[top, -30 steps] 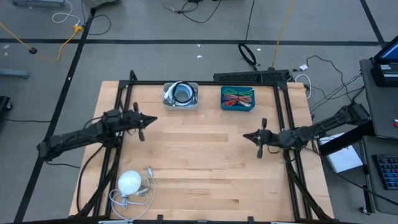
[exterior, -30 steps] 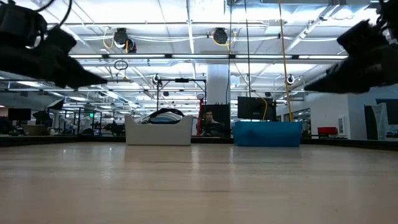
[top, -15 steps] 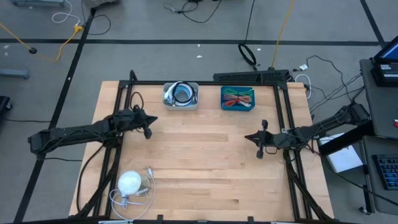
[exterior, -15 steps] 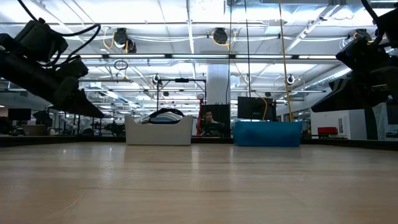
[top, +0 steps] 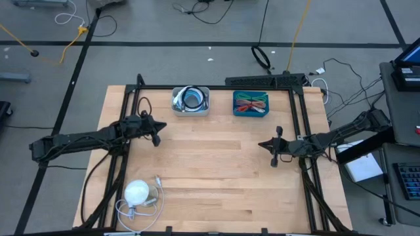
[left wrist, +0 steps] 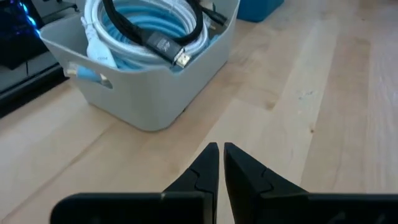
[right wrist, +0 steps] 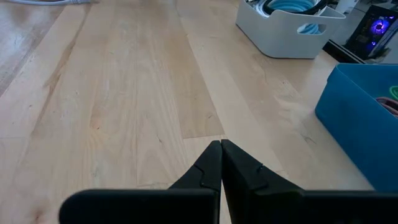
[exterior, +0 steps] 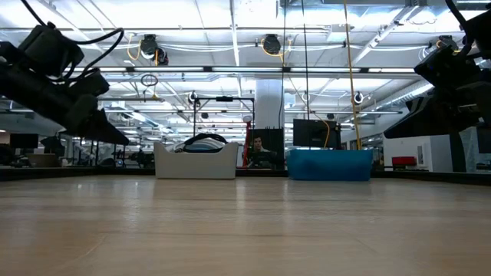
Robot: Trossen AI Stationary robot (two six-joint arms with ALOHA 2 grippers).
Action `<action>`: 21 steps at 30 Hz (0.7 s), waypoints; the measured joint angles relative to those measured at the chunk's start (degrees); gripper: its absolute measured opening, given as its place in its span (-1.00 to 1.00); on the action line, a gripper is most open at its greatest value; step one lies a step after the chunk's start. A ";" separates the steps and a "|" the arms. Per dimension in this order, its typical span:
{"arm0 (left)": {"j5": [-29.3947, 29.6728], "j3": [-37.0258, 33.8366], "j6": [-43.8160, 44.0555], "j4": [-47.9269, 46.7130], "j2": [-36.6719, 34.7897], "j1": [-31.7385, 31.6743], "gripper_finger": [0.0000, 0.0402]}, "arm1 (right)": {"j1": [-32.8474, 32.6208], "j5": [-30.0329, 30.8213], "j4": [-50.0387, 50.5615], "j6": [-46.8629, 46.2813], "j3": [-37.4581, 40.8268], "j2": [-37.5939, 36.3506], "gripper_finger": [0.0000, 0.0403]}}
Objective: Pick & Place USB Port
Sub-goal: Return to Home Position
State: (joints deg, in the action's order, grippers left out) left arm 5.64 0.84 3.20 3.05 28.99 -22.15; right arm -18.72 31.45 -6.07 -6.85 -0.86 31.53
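A grey bin point(top: 190, 100) near the table's far edge holds coiled white, blue and black cables. In the left wrist view a black cable with a metal plug point(left wrist: 181, 59) lies on top of the coils in the grey bin point(left wrist: 149, 93). A blue bin point(top: 251, 103) of coloured cables stands to its right. My left gripper point(top: 156, 136) hovers shut over bare wood, near and left of the grey bin; its fingertips point(left wrist: 219, 148) point right, past that bin's near side. My right gripper point(top: 262, 144) hovers shut at the table's right side, its fingertips point(right wrist: 219, 144) over bare wood.
A white round device with a looped white cable point(top: 138, 192) lies at the table's near left corner. A black frame rail point(top: 216, 88) runs along the far edge, with side rails left and right. Bare wood point(top: 210, 170) spreads between the two grippers.
In the first half second my left gripper drew back a little toward the table's left edge and sank lower, tipping downward. My right gripper shifted slightly toward the right edge. Both have kept still since.
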 joint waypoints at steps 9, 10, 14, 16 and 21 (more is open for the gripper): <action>-0.01 0.00 0.11 1.18 -0.02 0.00 -0.85 | 0.00 -0.01 -0.02 0.02 0.02 0.00 -1.00; -0.01 0.00 0.11 1.20 -0.02 0.00 -0.85 | 0.00 -0.01 -0.02 0.02 0.02 0.00 -1.00; -0.04 0.00 0.11 1.24 -0.02 0.00 -0.85 | 0.00 -0.01 -0.04 0.02 0.02 0.00 -1.00; -0.04 0.02 0.11 1.26 -0.02 0.00 -0.85 | 0.00 -0.01 -0.04 0.01 0.02 0.00 -1.00; -0.04 0.04 0.10 1.29 -0.02 0.00 -0.85 | 0.00 -0.01 -0.03 0.01 0.02 0.00 -1.00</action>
State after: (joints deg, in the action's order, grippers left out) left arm 5.61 0.89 3.30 4.34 28.97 -22.15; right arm -18.72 31.44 -6.10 -6.84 -0.84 31.53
